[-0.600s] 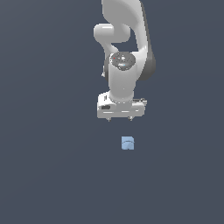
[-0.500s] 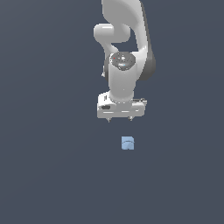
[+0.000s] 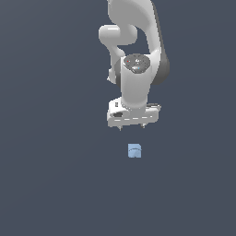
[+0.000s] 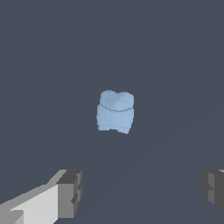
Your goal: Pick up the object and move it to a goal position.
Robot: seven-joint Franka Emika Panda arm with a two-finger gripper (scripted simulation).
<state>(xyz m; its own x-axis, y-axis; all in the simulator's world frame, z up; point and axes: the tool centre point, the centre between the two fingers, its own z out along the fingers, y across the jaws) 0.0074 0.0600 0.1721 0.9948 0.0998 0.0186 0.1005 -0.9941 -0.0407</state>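
Observation:
The object is a small light-blue lumpy block [image 3: 134,150] with a faint curved mark, lying on the dark grey-blue surface. In the exterior view the white gripper [image 3: 132,126] hangs from the white arm just above and behind it, a short gap apart, with only short fingertip stubs showing. In the wrist view the block [image 4: 115,111] lies ahead of the open gripper [image 4: 142,192]. One grey fingertip [image 4: 70,192] and the other [image 4: 213,189] stand far apart with nothing between them.
The white arm [image 3: 136,50] rises behind the gripper to the top of the exterior view. The flat dark grey-blue surface [image 3: 55,175] fills the rest of both views.

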